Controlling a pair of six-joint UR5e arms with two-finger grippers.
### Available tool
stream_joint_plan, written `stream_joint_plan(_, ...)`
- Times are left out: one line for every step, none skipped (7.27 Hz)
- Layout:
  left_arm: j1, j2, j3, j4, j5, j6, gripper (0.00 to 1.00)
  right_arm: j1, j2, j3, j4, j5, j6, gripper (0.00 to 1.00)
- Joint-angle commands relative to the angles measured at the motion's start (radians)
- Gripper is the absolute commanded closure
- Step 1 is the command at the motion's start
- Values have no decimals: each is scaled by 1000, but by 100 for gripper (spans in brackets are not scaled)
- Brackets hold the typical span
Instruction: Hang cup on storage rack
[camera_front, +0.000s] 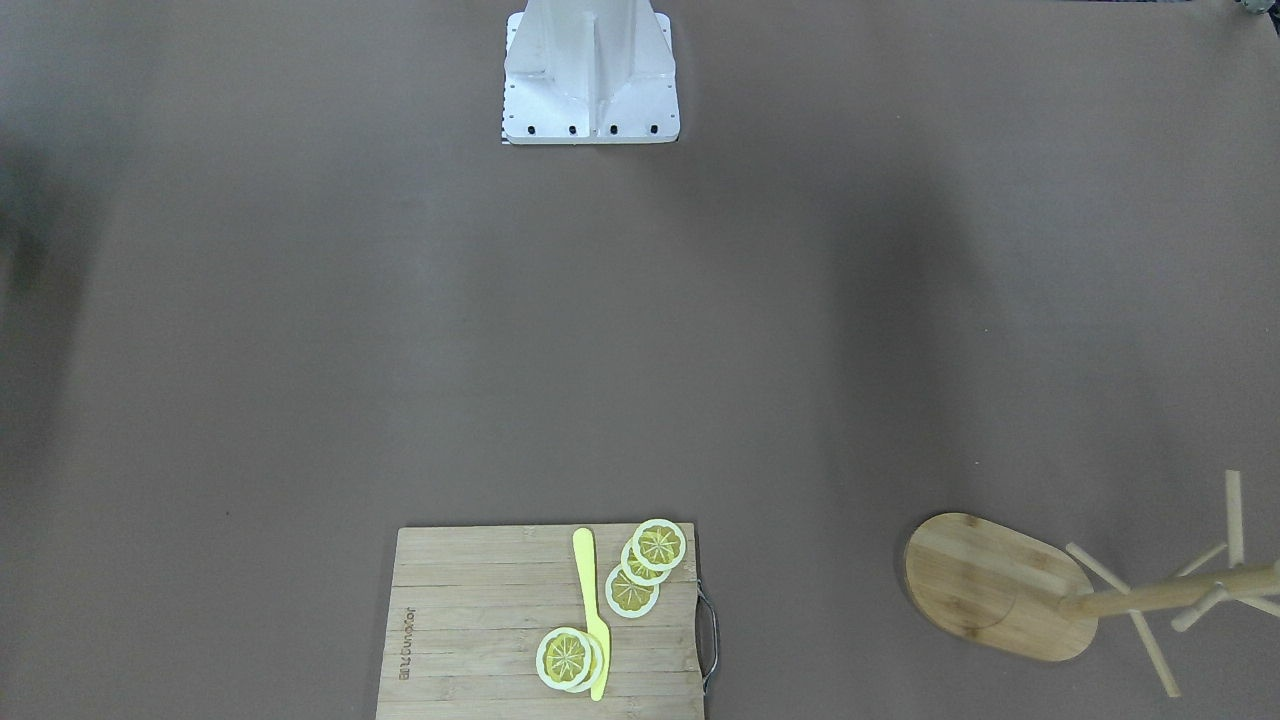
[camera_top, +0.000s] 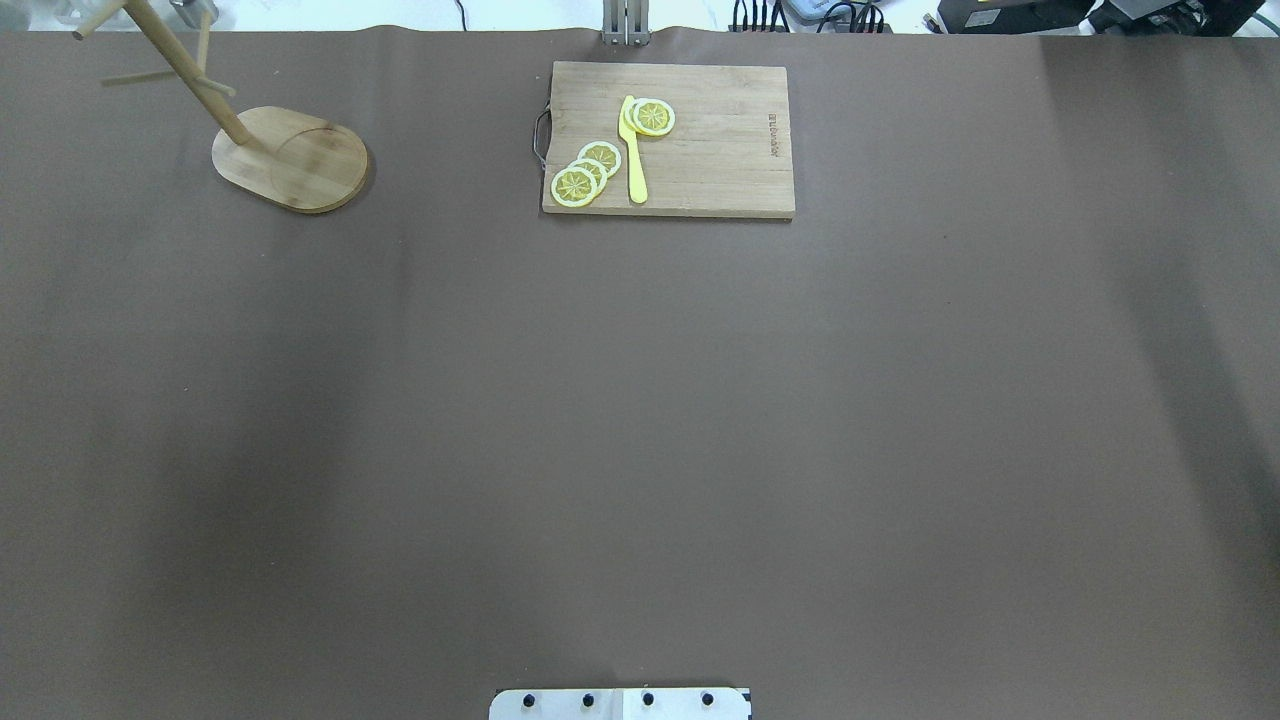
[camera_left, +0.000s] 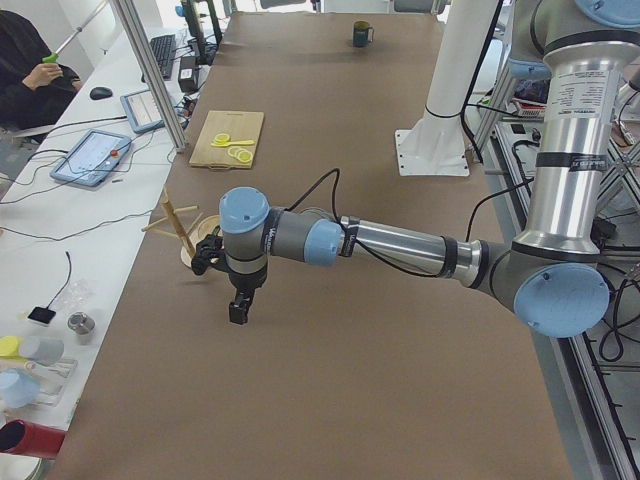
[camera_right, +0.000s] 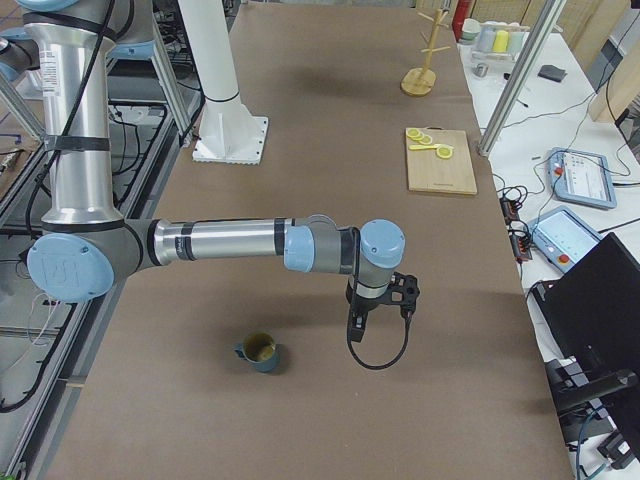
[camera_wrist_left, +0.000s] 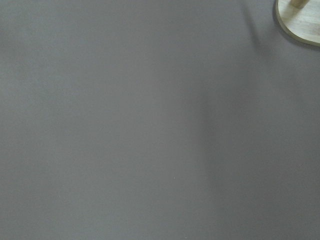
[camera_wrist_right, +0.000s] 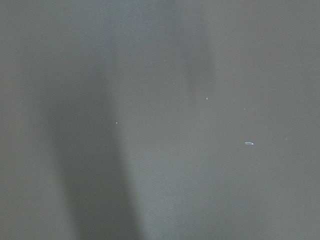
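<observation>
The cup stands upright, mouth up, near the right end of the counter, somewhat toward the robot-side edge, with its loop handle turned to that edge. The right pincer hangs pointing down, near the cup but apart from it, on the side of the operators' edge. From that pincer the cup therefore lies toward the robot-side edge. The storage rack stands at the opposite end, in the left corner by the operators' edge, with its pole upright and its pegs bare. The left pincer hovers near the rack's base. Both pincers show only in the side views, so I cannot tell how wide either stands. The right arm is much the nearer to the cup and the left to the rack, so the cup probably has the counter's whole length to cross. A cutting board with lemon slices lies midway along the operators' edge.
</observation>
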Motion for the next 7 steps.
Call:
stream_joint_plan(-1,2,3,-3,3,0,1,0,-3,1,1,-2,1,0)
stream_joint_plan(1,4,10,-3,1,-2,1,0,-3,1,-1,-2,1,0)
stream_joint_plan(1,19,4,-6,0,0,1,0,-1,1,-1,-2,1,0)
stream_joint_plan(1,21,11,-6,1,0,1,0,-1,1,-1,-2,1,0)
stream_joint_plan(3,18,10,-2,4,-8,1,0,-1,1,-1,-1,3,0)
stream_joint_plan(3,16,16,0,23,-17,1,0,-1,-1,-1,-1,1,0)
stream_joint_plan(3,19,19,0,26,-17,1,0,0,-2,-1,1,3,0)
